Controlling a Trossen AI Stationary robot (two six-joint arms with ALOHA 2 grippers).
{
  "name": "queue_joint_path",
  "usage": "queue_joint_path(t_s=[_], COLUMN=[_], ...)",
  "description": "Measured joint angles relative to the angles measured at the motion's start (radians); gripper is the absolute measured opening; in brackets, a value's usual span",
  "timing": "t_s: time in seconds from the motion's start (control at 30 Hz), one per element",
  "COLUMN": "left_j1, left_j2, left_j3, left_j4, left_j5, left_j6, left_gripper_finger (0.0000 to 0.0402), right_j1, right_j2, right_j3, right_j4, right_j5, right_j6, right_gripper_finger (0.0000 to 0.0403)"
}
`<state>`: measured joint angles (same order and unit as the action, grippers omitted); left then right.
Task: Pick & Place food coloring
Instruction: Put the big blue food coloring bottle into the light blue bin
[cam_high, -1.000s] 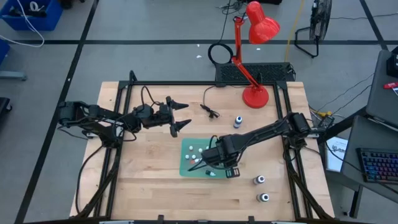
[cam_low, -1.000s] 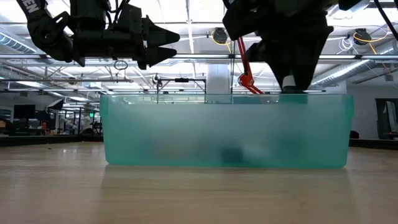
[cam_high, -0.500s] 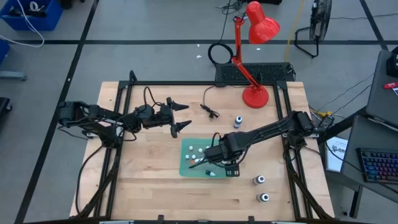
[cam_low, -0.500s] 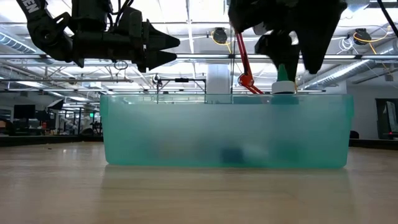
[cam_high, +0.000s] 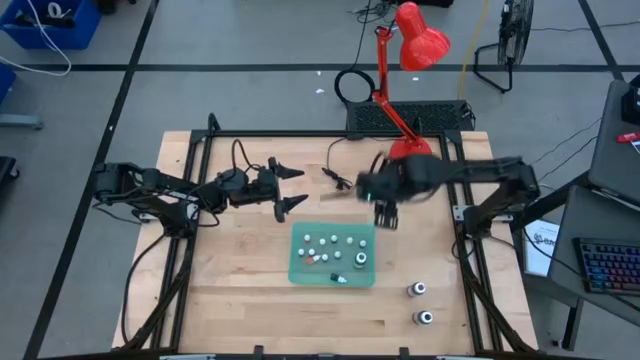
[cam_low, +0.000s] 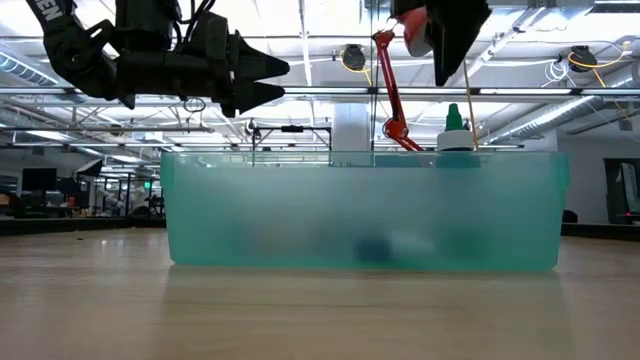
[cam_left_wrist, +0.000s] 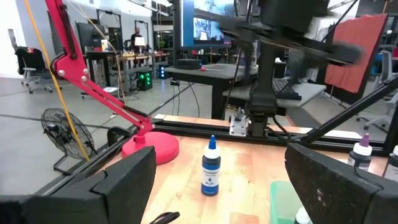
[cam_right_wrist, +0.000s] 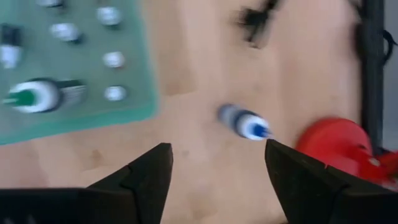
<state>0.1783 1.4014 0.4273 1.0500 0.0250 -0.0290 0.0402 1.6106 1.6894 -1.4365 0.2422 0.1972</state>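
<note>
My right pincer (cam_high: 385, 212) hangs open and empty above a blue-topped bottle (cam_right_wrist: 244, 122) standing on the worktop (cam_high: 250, 300) beside the green tray (cam_high: 298, 268), its arm stretched in from the right. My left pincer (cam_high: 288, 187) waits wide open, holding nothing.

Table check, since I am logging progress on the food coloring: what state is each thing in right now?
Green tray: flat on the table, holding small bottles.
Green-tipped bottle: upright in the tray.
Blue-capped bottle: upright on the table, outside the tray.
Two bottles: upright right of the tray.
Left gripper: open, empty.
Right gripper: open, empty, above the blue-capped bottle.
</note>
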Motion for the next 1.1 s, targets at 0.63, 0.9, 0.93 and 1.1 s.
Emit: queue_joint_path(t_s=[0.63,0.9,0.93,1.1], left_j1=[0.333,0.423,0.418,0.360], left_j2=[-0.550,-1.039,-1.085,-1.269], left_j3=[-0.368,-0.359,-0.356,-0.351], left_j4=[-0.174,-0.868,-0.923,-1.058], left_j5=[0.330,0.333,0.293,0.173], left_j6=[-0.165,-0.166,-0.166,-0.170], left_gripper_finger=[0.0353,0.0353,0.0353,0.0353], right_j1=[-0.422,-0.430,-0.433,-0.460], right_j2=[-0.213,-0.263,-0.265,-0.265], right_j3=[-0.314,-0.388,-0.395,-0.434], right_j4=[0.288,0.348,0.355,0.385], right_j5=[-0.194,-0.195,-0.194,-0.194], right_j6=[-0.183,-0.193,-0.194,-0.218], right_gripper_finger=[0.0238,0.0238,0.0238,0.0238])
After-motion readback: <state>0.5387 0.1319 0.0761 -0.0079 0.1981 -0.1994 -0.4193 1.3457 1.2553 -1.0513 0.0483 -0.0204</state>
